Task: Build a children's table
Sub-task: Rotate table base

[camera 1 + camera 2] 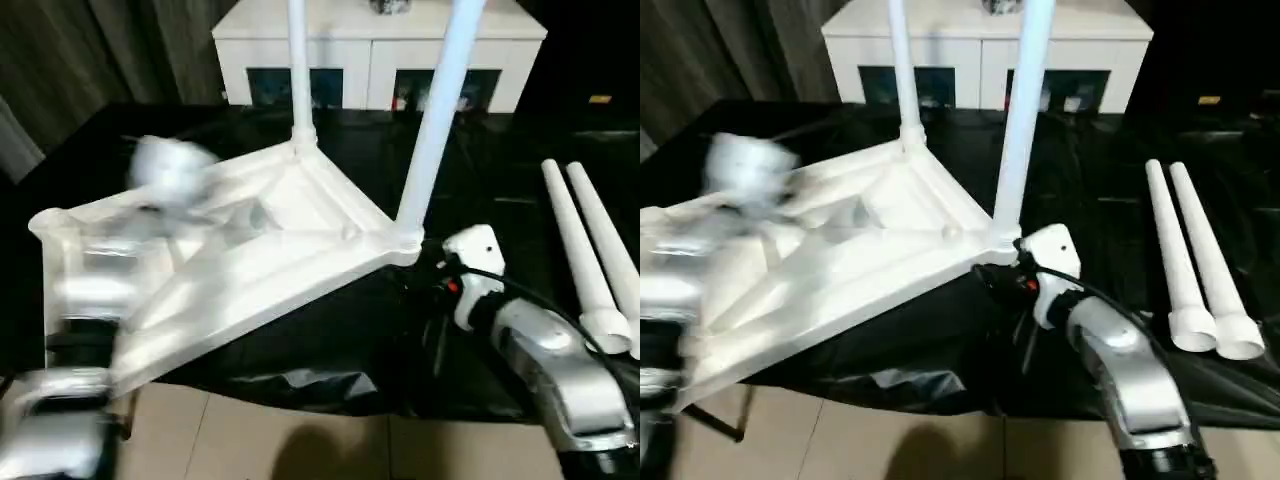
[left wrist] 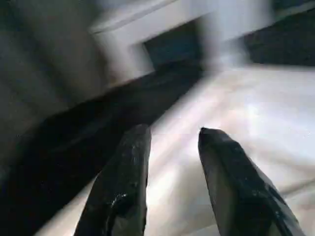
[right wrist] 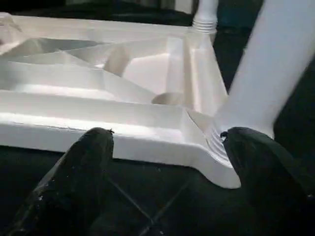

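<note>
The job looks about half done. The tabletop lies ribs-up on the black table, hanging over its near edge, with two legs standing in the far and right corner sockets. Two more legs lie side by side near the black table's right edge, waiting to be fitted. The right gripper hangs wide open and empty at the right corner socket. The left gripper hovers over the tabletop, jaws parted, holding nothing.

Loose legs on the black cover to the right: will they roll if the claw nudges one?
Probably: the two loose legs are round, smooth and tapered, so one would likely curve away. Lying side by side on the black cover, one may bump the other.
</note>
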You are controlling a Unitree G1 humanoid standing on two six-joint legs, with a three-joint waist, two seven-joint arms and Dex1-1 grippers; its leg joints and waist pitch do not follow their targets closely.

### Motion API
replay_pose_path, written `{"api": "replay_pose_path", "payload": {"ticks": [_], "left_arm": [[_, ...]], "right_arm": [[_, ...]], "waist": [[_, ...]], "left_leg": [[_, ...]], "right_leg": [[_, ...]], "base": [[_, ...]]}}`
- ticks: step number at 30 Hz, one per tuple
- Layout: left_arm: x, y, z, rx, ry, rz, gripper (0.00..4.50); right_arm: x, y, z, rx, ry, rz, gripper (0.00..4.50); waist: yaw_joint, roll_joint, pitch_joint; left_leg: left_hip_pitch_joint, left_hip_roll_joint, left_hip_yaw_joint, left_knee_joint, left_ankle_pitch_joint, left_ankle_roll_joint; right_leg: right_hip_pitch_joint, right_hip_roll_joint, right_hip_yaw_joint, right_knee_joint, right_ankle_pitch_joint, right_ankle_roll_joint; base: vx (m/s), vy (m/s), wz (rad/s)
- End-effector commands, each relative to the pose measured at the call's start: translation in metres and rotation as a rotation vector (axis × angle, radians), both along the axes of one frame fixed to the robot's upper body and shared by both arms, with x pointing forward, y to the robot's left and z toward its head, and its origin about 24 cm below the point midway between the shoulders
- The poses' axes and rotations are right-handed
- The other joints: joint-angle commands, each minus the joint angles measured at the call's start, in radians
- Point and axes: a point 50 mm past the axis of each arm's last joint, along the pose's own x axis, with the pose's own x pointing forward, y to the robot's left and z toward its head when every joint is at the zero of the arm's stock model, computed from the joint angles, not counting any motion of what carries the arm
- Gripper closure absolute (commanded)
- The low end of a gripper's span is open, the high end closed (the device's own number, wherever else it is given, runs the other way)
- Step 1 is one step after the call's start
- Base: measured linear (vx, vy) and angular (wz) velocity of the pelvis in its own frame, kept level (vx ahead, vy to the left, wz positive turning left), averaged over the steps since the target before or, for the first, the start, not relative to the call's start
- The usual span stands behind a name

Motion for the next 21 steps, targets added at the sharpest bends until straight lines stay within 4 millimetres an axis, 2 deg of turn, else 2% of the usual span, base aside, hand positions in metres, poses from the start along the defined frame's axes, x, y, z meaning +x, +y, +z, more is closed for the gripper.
{"api": "replay_pose_path", "payload": {"ticks": [1, 2, 3, 4, 5, 6, 7, 8, 10, 11, 12, 13, 14, 15, 16, 17, 18, 19, 20, 21], "left_arm": [[-0.021, 0.046, -0.002, 0.036, 0.041, 0.226, 2.51], [-0.022, 0.046, -0.002, 0.036, 0.041, 0.228, 2.32], [-0.032, 0.064, -0.005, 0.061, 0.065, 0.31, 2.29], [-0.034, 0.066, -0.005, 0.066, 0.07, 0.32, 2.23], [-0.049, 0.084, -0.016, 0.068, 0.139, 0.404, 2.13], [-0.055, 0.09, -0.021, 0.062, 0.168, 0.431, 2.03], [-0.062, 0.095, -0.027, 0.067, 0.202, 0.461, 1.94], [-0.062, 0.095, -0.027, 0.067, 0.202, 0.461, 1.88], [-0.077, 0.107, -0.042, 0.119, 0.299, 0.519, 1.72], [-0.077, 0.107, -0.042, 0.119, 0.299, 0.519, 1.6], [-0.082, 0.108, -0.049, 0.112, 0.346, 0.506, 1.6], [-0.087, 0.108, -0.057, 0.105, 0.401, 0.487, 1.47], [-0.091, 0.104, -0.064, 0.083, 0.458, 0.444, 1.4], [-0.091, 0.104, -0.064, 0.083, 0.458, 0.444, 1.4], [-0.094, 0.101, -0.069, 0.068, 0.495, 0.417, 1.27], [-0.097, 0.091, -0.072, 0.058, 0.549, 0.352, 1.08], [-0.098, 0.087, -0.073, 0.052, 0.571, 0.323, 1.08], [-0.099, 0.082, -0.075, 0.051, 0.598, 0.29, 0.97], [-0.1, 0.076, -0.076, 0.054, 0.628, 0.245, 0.86], [-0.101, 0.072, -0.077, 0.057, 0.65, 0.215, 0.75]], "right_arm": [[0.001, -0.004, -0.002, -0.027, 0.027, -0.016, 0.53], [0.001, -0.004, -0.002, -0.028, 0.027, -0.016, 0.53], [0.002, -0.004, -0.006, -0.039, 0.048, -0.031, 0.53], [0.002, -0.003, -0.006, -0.04, 0.051, -0.034, 0.53], [0.005, 0.0, -0.012, -0.06, 0.068, -0.046, 0.53], [0.006, 0.002, -0.014, -0.065, 0.079, -0.047, 0.53], [0.007, 0.004, -0.017, -0.079, 0.095, -0.049, 0.53], [0.007, 0.004, -0.017, -0.079, 0.095, -0.049, 0.53], [0.01, 0.008, -0.024, -0.118, 0.13, -0.059, 0.53], [0.01, 0.008, -0.024, -0.118, 0.13, -0.059, 0.53], [0.011, 0.009, -0.025, -0.124, 0.14, -0.06, 0.53], [0.012, 0.011, -0.027, -0.132, 0.148, -0.057, 0.53], [0.012, 0.012, -0.028, -0.139, 0.152, -0.052, 0.53], [0.012, 0.012, -0.028, -0.139, 0.152, -0.052, 0.53], [0.012, 0.013, -0.028, -0.145, 0.154, -0.05, 0.53], [0.011, 0.013, -0.03, -0.148, 0.163, -0.043, 0.53], [0.011, 0.013, -0.031, -0.154, 0.166, -0.043, 0.53], [0.011, 0.013, -0.032, -0.161, 0.17, -0.044, 0.53], [0.011, 0.013, -0.034, -0.166, 0.179, -0.047, 0.53], [0.011, 0.013, -0.036, -0.171, 0.186, -0.05, 0.53]], "waist": [[0.001, -0.004, -0.062], [-0.001, 0.0, -0.061], [-0.001, 0.001, -0.062], [0.001, 0.002, -0.063], [0.003, 0.003, -0.061], [0.001, 0.002, -0.059], [0.005, -0.002, -0.059], [0.008, 0.002, -0.058], [0.012, 0.003, -0.059], [0.009, 0.001, -0.057], [0.011, 0.002, -0.057], [0.012, -0.001, -0.057], [0.01, 0.001, -0.055], [0.012, 0.0, -0.056], [0.012, -0.004, -0.056], [0.013, -0.003, -0.056], [0.013, 0.0, -0.055], [0.014, 0.001, -0.054], [0.016, 0.003, -0.055], [0.015, 0.001, -0.052]], "left_leg": [[0.009, 0.022, -0.008, -0.081, -0.261, 0.021], [0.008, 0.021, -0.008, -0.081, -0.248, 0.021], [0.01, 0.021, -0.007, -0.081, -0.245, 0.019], [0.012, 0.021, -0.007, -0.08, -0.241, 0.017], [0.013, 0.02, -0.005, -0.08, -0.248, 0.016], [0.01, 0.019, -0.005, -0.083, -0.263, 0.011], [0.014, 0.02, -0.006, -0.083, -0.274, 0.008], [0.016, 0.021, -0.005, -0.085, -0.291, 0.003], [0.019, 0.021, -0.007, -0.085, -0.308, -0.008], [0.013, 0.02, -0.008, -0.088, -0.309, -0.009], [0.014, 0.02, -0.009, -0.089, -0.321, -0.012], [0.018, 0.021, -0.009, -0.089, -0.33, -0.016], [0.015, 0.022, -0.011, -0.092, -0.341, -0.02], [0.018, 0.023, -0.011, -0.092, -0.345, -0.023], [0.019, 0.024, -0.01, -0.092, -0.349, -0.026], [0.018, 0.024, -0.01, -0.092, -0.345, -0.025], [0.015, 0.026, -0.011, -0.094, -0.341, -0.026], [0.02, 0.025, -0.009, -0.093, -0.353, -0.027], [0.021, 0.026, -0.01, -0.093, -0.355, -0.031], [0.019, 0.025, -0.009, -0.095, -0.363, -0.029]], "right_leg": [[0.053, -0.021, 0.033, -0.049, -0.268, -0.163], [0.051, -0.02, 0.034, -0.05, -0.255, -0.162], [0.05, -0.019, 0.034, -0.051, -0.252, -0.163], [0.047, -0.019, 0.035, -0.049, -0.239, -0.17], [0.044, -0.019, 0.036, -0.052, -0.245, -0.171], [0.045, -0.02, 0.035, -0.051, -0.259, -0.17], [0.042, -0.021, 0.036, -0.053, -0.274, -0.168], [0.04, -0.021, 0.037, -0.055, -0.285, -0.167], [0.037, -0.022, 0.038, -0.055, -0.287, -0.164], [0.04, -0.021, 0.038, -0.054, -0.285, -0.162], [0.04, -0.023, 0.038, -0.057, -0.297, -0.151], [0.037, -0.024, 0.04, -0.057, -0.298, -0.152], [0.039, -0.024, 0.04, -0.057, -0.303, -0.154], [0.037, -0.026, 0.041, -0.058, -0.302, -0.155], [0.036, -0.026, 0.043, -0.057, -0.299, -0.157], [0.037, -0.026, 0.044, -0.055, -0.292, -0.16], [0.039, -0.027, 0.045, -0.053, -0.28, -0.167], [0.034, -0.024, 0.045, -0.055, -0.281, -0.169], [0.036, -0.026, 0.045, -0.054, -0.271, -0.174], [0.036, -0.024, 0.045, -0.056, -0.279, -0.174]], "base": [[0.0, 0.0, 0.0], [0.0, 0.0, 0.0], [0.0, 0.0, 0.0], [0.0, 0.0, 0.0], [0.0, 0.0, 0.0], [0.0, 0.0, 0.0], [0.0, 0.0, 0.0], [0.0, 0.0, 0.0], [0.0, 0.0, 0.0], [0.0, 0.0, 0.0], [0.0, 0.0, 0.0], [0.0, 0.0, 0.0], [0.0, 0.0, 0.0], [0.0, 0.0, 0.0], [0.0, 0.0, 0.0], [0.0, 0.0, 0.0], [0.0, 0.0, 0.0], [0.0, 0.0, 0.0], [0.0, 0.0, 0.0], [0.0, 0.0, 0.0]]}}
